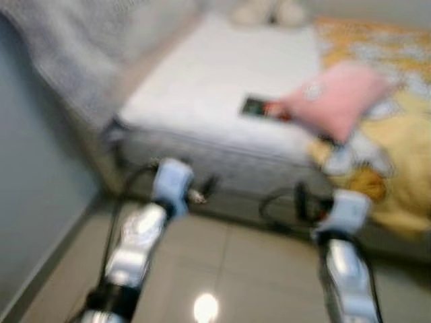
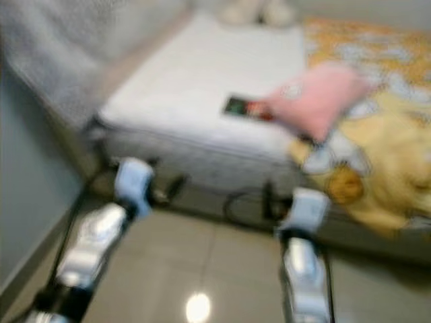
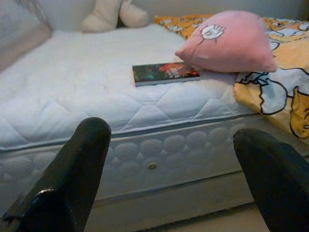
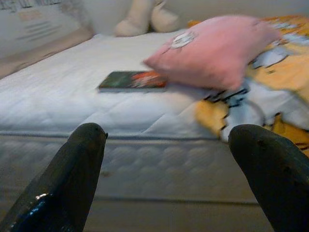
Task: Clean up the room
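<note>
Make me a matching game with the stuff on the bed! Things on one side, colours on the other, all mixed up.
Things:
1. pillow
2. book
3. blanket
4. mattress

Colours:
A. white
B. yellow and orange with cartoon pictures
C. pink
D. dark green with red on the cover

Pairs: 1-C, 2-D, 3-B, 4-A
</note>
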Motion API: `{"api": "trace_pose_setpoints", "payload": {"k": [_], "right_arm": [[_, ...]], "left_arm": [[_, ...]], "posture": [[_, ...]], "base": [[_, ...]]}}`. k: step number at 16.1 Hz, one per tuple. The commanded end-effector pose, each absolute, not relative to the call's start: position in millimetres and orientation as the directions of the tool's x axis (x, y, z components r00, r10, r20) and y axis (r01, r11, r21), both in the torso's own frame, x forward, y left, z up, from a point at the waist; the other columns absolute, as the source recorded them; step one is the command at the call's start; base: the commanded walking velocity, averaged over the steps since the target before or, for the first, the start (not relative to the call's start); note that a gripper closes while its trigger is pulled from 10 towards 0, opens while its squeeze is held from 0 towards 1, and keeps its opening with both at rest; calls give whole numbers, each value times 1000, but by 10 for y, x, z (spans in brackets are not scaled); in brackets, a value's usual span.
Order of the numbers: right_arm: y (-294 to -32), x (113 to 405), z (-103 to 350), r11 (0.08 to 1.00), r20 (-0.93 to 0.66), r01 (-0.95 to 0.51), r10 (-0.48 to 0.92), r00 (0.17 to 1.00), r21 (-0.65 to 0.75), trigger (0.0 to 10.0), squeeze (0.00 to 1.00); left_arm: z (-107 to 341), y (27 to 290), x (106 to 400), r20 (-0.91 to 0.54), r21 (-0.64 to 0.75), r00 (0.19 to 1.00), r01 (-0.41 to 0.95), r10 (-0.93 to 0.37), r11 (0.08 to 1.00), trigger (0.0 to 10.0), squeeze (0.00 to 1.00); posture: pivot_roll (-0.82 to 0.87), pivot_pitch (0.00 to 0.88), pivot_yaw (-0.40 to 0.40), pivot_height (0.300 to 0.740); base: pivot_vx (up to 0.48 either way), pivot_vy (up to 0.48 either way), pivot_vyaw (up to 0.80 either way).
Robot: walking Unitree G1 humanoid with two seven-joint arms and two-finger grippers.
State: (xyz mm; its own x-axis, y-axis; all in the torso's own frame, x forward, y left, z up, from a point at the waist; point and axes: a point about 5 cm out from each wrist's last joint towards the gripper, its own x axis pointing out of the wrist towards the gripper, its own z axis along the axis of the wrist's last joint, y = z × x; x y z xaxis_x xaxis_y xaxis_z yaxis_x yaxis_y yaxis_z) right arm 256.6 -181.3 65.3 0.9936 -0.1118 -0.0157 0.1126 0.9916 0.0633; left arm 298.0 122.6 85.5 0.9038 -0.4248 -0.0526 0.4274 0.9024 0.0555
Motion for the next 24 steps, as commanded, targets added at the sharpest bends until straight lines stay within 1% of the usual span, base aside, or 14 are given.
{"api": "trace_pose_setpoints", "payload": {"k": [1,5,8,9,10,11,12,14,16,19,20,23,24], "right_arm": [[-1966,2575,655,987,-15,156,-156,988,37,10000,0],[-1881,2693,721,992,16,123,-123,992,17,10000,0],[-1826,2728,721,993,19,112,-113,993,22,10000,0],[-1833,2717,736,992,35,119,-120,992,33,10000,0],[-1893,2671,734,988,43,147,-149,988,48,10000,0],[-1921,2641,710,987,34,156,-158,987,44,10000,0],[-1963,2574,644,986,8,162,-162,987,32,10000,0],[-1982,2524,592,985,-14,169,-168,986,33,10000,0],[-1965,2510,595,984,-12,174,-174,985,27,10000,0],[-1992,2526,615,984,-8,176,-176,984,17,10000,0],[-1965,2557,639,990,2,144,-144,990,11,10000,0],[-1961,2648,708,991,18,133,-133,991,9,10000,0],[-1962,2657,713,991,19,132,-132,991,9,10000,0]], "left_arm": [[981,1079,3025,-3,35,900,437,-437,899,10000,0],[1059,1113,3074,25,45,904,426,-427,904,10000,0],[1054,1156,3082,25,0,917,399,-399,917,10000,0],[1022,1241,3094,7,-70,939,345,-345,936,10000,0],[927,1398,3081,-42,-127,961,265,-272,956,10000,0],[888,1457,3068,-62,-134,966,243,-253,961,10000,0],[867,1496,3056,-73,-92,965,245,-252,965,10000,0],[894,1450,3064,-60,-67,960,270,-274,960,10000,0],[928,1326,3076,-43,-42,947,317,-319,948,10000,0],[929,1315,3090,-41,-38,945,322,-324,946,10000,0],[936,1323,3110,-35,-45,953,301,-302,953,10000,0],[957,1383,3160,-31,-49,975,218,-219,975,10000,0],[962,1384,3166,-29,-49,976,215,-216,975,10000,0]], "posture": [[-88,0,37,740],[-58,0,31,740],[-52,0,32,740],[-50,0,33,740],[-52,0,34,740],[-53,0,33,740],[-54,0,33,740],[-57,0,32,740],[-68,0,28,740],[-72,0,21,740],[-74,0,18,740],[-73,0,14,740],[-73,0,14,740]], "base": [[401,0,0],[480,0,0],[480,0,0],[480,0,-450],[480,0,-769],[480,0,-775],[480,0,-769],[480,0,-769],[480,0,-769],[480,0,-769],[480,0,-613],[474,0,0],[461,0,0]]}}
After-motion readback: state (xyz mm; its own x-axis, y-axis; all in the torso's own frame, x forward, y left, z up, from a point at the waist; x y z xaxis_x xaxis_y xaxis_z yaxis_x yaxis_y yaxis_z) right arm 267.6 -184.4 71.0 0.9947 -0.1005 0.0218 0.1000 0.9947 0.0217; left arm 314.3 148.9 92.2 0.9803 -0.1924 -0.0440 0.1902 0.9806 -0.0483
